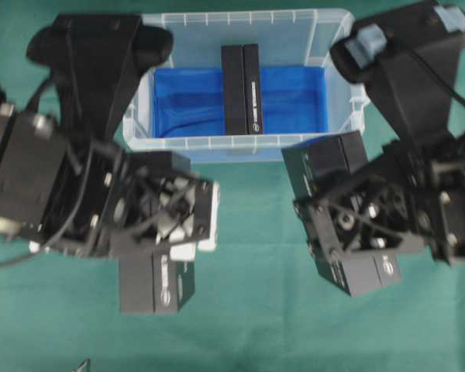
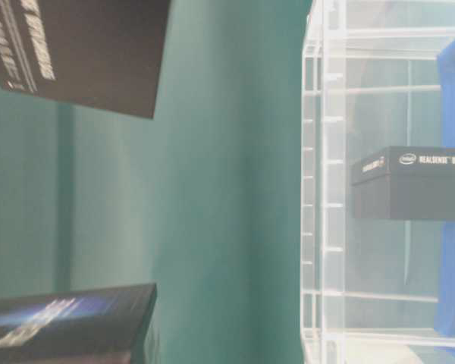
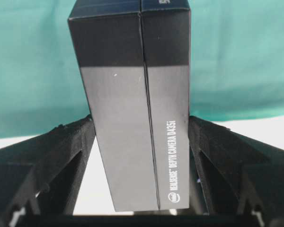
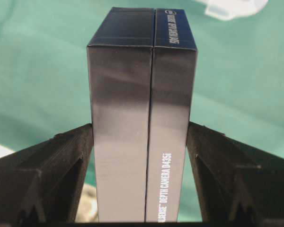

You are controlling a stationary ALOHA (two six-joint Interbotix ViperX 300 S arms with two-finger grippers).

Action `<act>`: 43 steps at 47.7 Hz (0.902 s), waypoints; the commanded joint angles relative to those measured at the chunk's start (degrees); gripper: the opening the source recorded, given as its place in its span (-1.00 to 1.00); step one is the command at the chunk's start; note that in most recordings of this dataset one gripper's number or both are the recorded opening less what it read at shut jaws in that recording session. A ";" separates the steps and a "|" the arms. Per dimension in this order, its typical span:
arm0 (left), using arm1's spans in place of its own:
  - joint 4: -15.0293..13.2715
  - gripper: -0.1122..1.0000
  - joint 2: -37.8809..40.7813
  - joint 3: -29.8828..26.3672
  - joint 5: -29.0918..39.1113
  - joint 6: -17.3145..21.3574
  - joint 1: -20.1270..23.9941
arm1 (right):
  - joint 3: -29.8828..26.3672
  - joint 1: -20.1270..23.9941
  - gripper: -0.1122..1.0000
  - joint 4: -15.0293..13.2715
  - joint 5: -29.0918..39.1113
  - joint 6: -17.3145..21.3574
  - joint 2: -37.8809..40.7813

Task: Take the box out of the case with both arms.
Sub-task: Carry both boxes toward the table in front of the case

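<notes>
The case (image 1: 337,46) is a clear plastic tub with a blue lining at the back middle of the green table. One black box (image 1: 240,89) lies inside it, also seen through the wall in the table-level view (image 2: 413,182). My left gripper (image 1: 164,252) is in front of the case and shut on a second black box (image 1: 156,285). In the left wrist view that box (image 3: 132,118) sits between both fingers (image 3: 68,151). My right gripper (image 1: 350,226) is shut on a third black box (image 1: 368,273), which the right wrist view (image 4: 142,118) shows clamped between its fingers (image 4: 220,161).
Green cloth covers the table (image 1: 248,310). Both arms hang over the table in front of the case's near wall (image 1: 217,143). In the table-level view the two held boxes (image 2: 83,45) (image 2: 68,326) are outside the case wall (image 2: 322,189).
</notes>
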 commanded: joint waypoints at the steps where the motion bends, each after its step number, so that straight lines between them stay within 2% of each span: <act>1: 0.26 0.34 -0.88 -0.62 -0.26 -0.79 -0.97 | -1.58 1.32 0.41 -0.35 0.09 1.14 -1.32; 14: 0.18 0.34 -1.05 -0.26 -0.18 0.26 -1.32 | -1.85 1.67 0.41 -1.05 0.79 3.16 -0.79; 43: 0.26 0.34 -0.97 -0.35 -0.44 0.88 -0.35 | -2.02 1.23 0.41 -1.32 0.97 2.81 -0.70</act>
